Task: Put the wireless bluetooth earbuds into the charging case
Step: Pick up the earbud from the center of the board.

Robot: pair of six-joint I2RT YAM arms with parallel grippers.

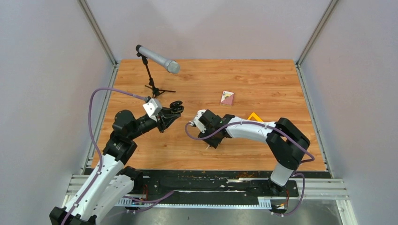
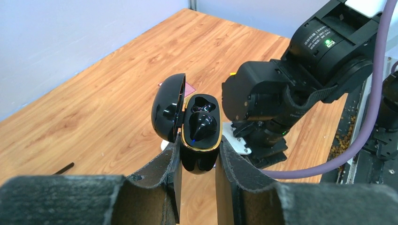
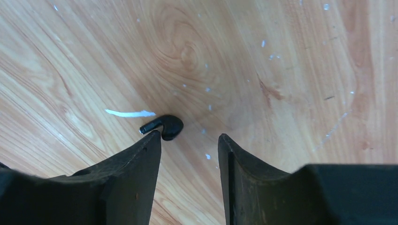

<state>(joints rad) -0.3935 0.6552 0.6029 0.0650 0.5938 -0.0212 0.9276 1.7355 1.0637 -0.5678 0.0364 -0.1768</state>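
One black earbud point(image 2: 202, 125) seated in open case point(image 2: 201, 143), clamped in left jaws; other socket empty. Second earbud point(image 3: 168, 126) loose on bench point(image 3: 281, 70), just beside one tip of spread right jaws (off-centre). Pickup step, likely: centre over it, close gently, lift.

Microphone point(image 1: 158, 59), pink card point(image 1: 227, 97), orange triangle point(image 1: 255, 116)

Lab cell: grey walls point(image 1: 42, 70), aluminium frame rails point(image 1: 98, 32).

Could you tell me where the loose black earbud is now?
In the right wrist view the loose black earbud lies on the table by one of the right gripper's fingers, beside a thin white sliver.
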